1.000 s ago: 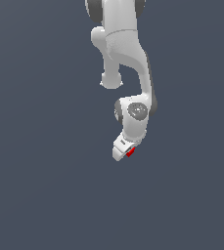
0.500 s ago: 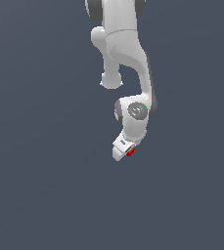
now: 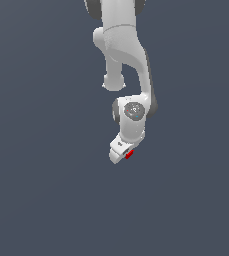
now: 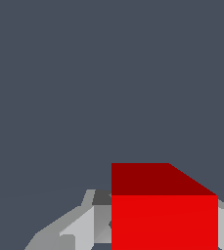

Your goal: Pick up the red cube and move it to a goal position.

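The gripper (image 3: 122,154) grips the red cube (image 3: 129,154) between its fingers; carry it smoothly, keeping squeeze constant.

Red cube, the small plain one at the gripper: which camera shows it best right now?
The wrist view. The small plain red cube fills the foreground, two faces visible, between the white gripper's fingers. The exterior view shows only a red sliver beside the gripper.
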Motion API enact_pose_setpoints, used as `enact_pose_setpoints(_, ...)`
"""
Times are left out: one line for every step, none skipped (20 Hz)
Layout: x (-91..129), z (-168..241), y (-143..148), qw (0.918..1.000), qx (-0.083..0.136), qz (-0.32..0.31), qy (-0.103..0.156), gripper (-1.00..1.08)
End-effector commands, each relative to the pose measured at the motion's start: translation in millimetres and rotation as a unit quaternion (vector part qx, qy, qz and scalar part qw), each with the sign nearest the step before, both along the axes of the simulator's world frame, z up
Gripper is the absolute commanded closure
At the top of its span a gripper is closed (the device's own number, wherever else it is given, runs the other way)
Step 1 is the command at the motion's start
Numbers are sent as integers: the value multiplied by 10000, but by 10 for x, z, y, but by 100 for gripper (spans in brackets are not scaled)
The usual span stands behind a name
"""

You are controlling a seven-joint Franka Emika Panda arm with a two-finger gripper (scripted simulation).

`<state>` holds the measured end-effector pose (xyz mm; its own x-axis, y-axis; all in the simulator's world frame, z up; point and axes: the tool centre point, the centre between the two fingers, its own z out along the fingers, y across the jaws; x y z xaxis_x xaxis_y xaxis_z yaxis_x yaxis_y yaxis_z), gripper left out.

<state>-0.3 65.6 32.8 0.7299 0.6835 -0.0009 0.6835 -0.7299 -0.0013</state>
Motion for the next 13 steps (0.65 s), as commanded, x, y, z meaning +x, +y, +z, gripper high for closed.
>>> enact_pose_setpoints(13, 98, -173, 10000, -2, -8, -8, 108)
enact_pose_setpoints(18, 145, -254, 10000, -2, -8, -8, 108)
enact_pose_setpoints(22, 191, -335, 10000, -2, -8, -8, 108)
enact_pose_setpoints(27, 232, -408, 10000, -2, -8, -8, 108)
enact_pose_setpoints(32, 269, -473, 10000, -2, -8, -8, 108)
enact_pose_setpoints(37, 302, -530, 10000, -2, -8, -8, 108)
enact_pose_setpoints(41, 330, -579, 10000, -2, -8, -8, 108)
enact_pose_setpoints(46, 354, -621, 10000, -2, -8, -8, 108)
enact_pose_setpoints(50, 373, -655, 10000, -2, -8, -8, 108)
enact_pose_setpoints(54, 388, -681, 10000, -2, -8, -8, 108)
enact_pose_setpoints(57, 399, -699, 10000, -2, -8, -8, 108)
enact_pose_setpoints(59, 405, -711, 10000, -2, -8, -8, 108)
enact_pose_setpoints(60, 408, -714, 10000, -2, -8, -8, 108)
